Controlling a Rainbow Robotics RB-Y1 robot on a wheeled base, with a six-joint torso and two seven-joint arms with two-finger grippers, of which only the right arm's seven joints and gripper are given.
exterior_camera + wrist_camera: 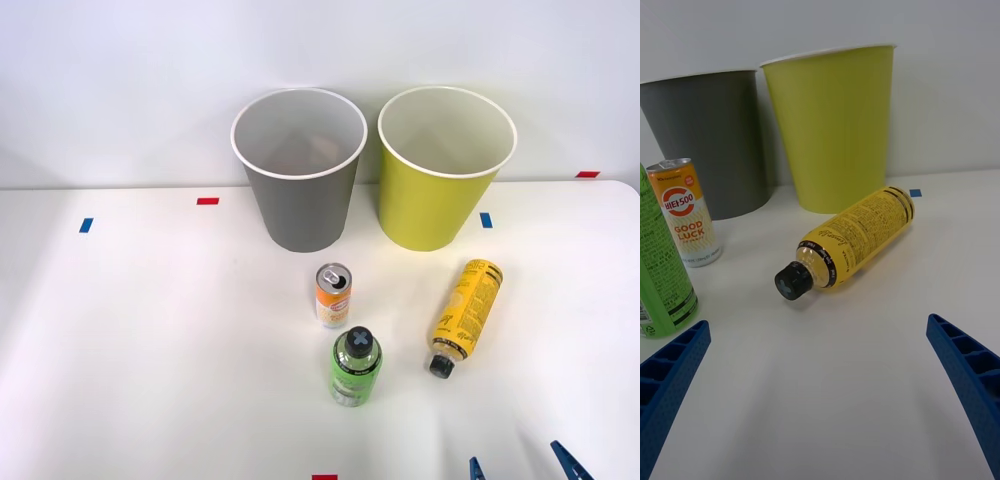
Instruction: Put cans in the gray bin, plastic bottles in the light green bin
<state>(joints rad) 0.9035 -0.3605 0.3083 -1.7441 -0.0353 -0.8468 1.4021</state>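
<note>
The gray bin [300, 215] [715, 150] and the light green bin [425, 210] [835, 127] stand side by side at the back of the table. In front of them an orange and white can [333, 297] [689, 217] stands upright. Nearer me is a bright green bottle [355, 370] [659, 270], upright with a black cap. A yellow bottle [466, 312] [861, 234] lies on its side, cap toward me. My right gripper [522, 468] [820, 390] is open and holds nothing, low over the table just short of the yellow bottle's cap.
Small tape marks lie on the white table: red [207, 201], blue [486, 219], blue [86, 225], red [587, 174]. A pale wall rises right behind the bins. The table's corner curves away at the far right.
</note>
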